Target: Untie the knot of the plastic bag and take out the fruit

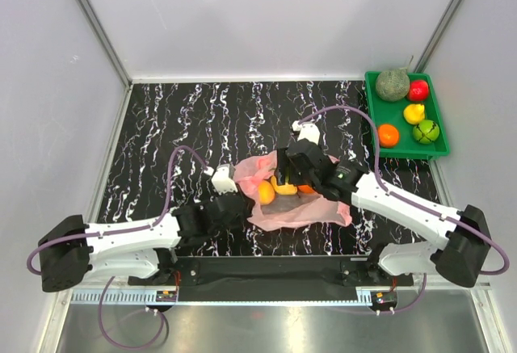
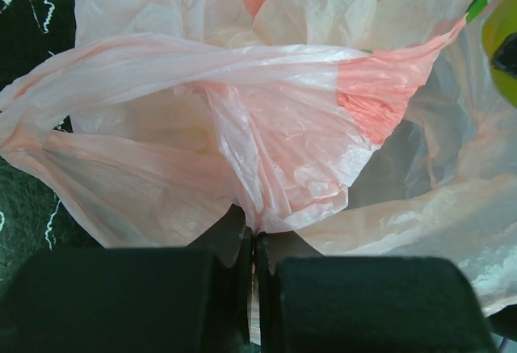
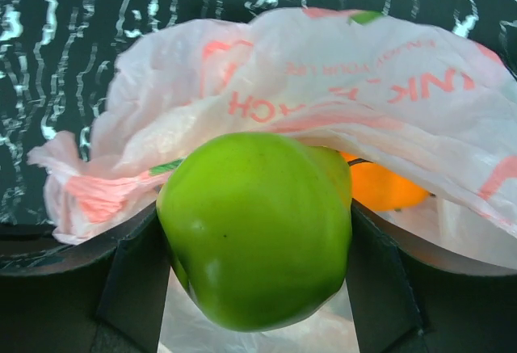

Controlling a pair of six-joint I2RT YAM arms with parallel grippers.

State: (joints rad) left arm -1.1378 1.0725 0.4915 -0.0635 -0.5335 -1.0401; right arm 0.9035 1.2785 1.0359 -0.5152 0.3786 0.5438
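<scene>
The left gripper (image 2: 252, 236) is pressed together on a fold of the plastic bag (image 2: 266, 127), which lies mid-desk nearer the front edge. This probably anchors the thin film so it does not drag along with the fruit. The right gripper (image 3: 257, 268) clasps a green apple (image 3: 254, 224) at the bag's open mouth, and an orange fruit (image 3: 388, 187) sits behind it under the plastic.

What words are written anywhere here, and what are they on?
"NK": big red letters seen backwards on the pink plastic bag; folds hide the rest of the word.
"ACH": red letters, also backwards, lower left on the same bag.
Small red line above them: too blurred to read.
No other writing shows.
</scene>
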